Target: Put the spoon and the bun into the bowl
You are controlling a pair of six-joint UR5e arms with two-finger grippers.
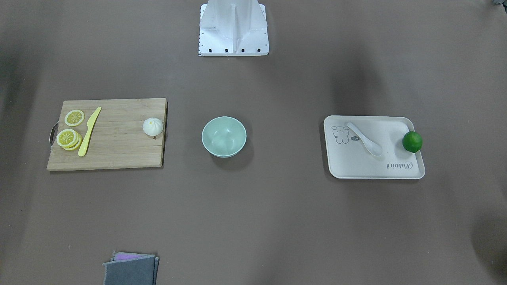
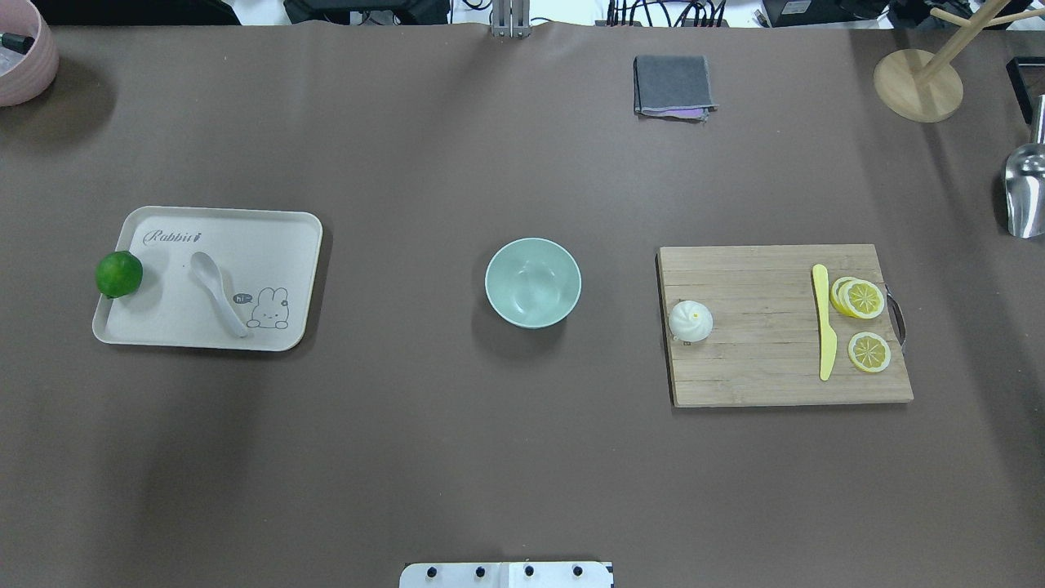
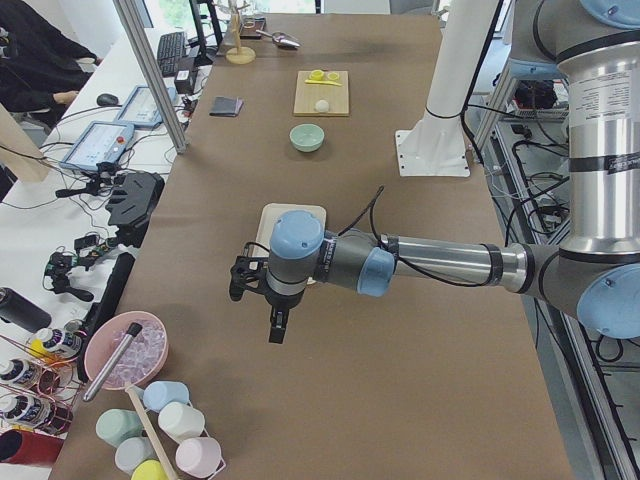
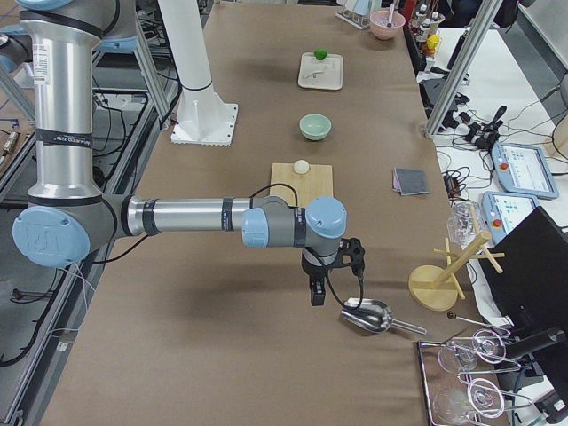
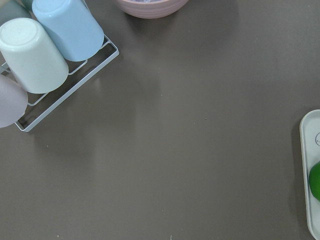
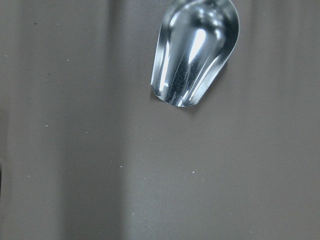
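The white spoon (image 2: 219,304) lies on the cream tray (image 2: 277,237) at the table's left, next to a green lime (image 2: 119,274). The white bun (image 2: 691,321) sits at the left edge of a wooden cutting board (image 2: 759,367) on the right. The mint-green bowl (image 2: 533,282) stands empty at the table's middle. My left gripper (image 3: 277,325) hangs beyond the tray's outer side, and my right gripper (image 4: 316,291) hangs beyond the board, near a metal scoop (image 4: 366,316). Both show only in the side views, so I cannot tell whether they are open or shut.
A yellow knife (image 2: 824,322) and lemon slices (image 2: 865,327) lie on the board. A folded grey cloth (image 2: 673,86) lies at the far edge. A wooden mug tree (image 2: 918,82) stands far right, and a pink bowl (image 2: 24,53) far left. A rack of cups (image 5: 40,55) stands near it.
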